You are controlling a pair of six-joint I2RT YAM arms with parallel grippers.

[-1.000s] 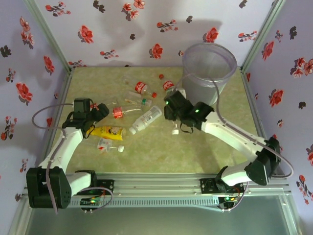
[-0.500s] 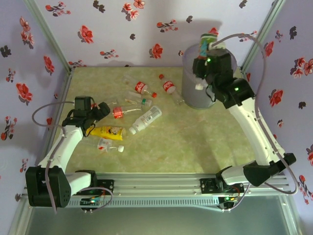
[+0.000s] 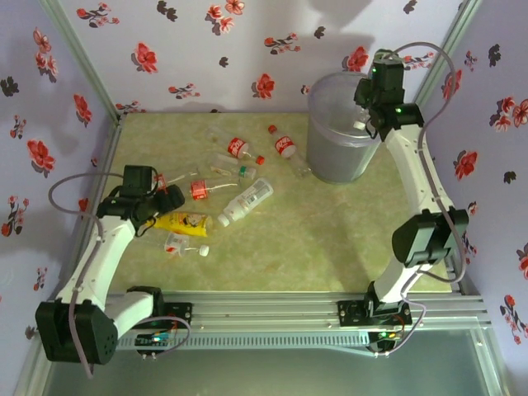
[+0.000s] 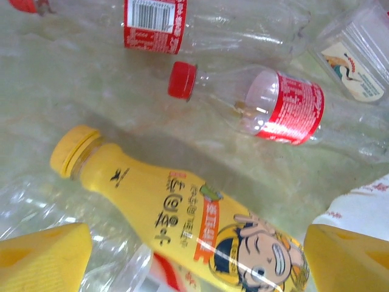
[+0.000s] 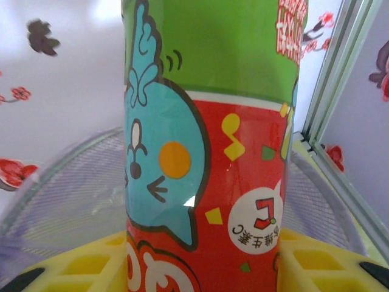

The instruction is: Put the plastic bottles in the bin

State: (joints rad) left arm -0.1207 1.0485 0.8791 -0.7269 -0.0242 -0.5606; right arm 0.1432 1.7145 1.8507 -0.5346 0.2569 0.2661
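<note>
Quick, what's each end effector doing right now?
Left end effector: open, over the yellow bottle.
Right end effector: closed on a green-and-red labelled bottle, above the bin.

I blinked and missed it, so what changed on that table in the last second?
The right tool rose from the table, carrying a green-and-red bottle up above the bin. The left tool stayed open above the yellow bottle; the other bottles lay unmoved.
</note>
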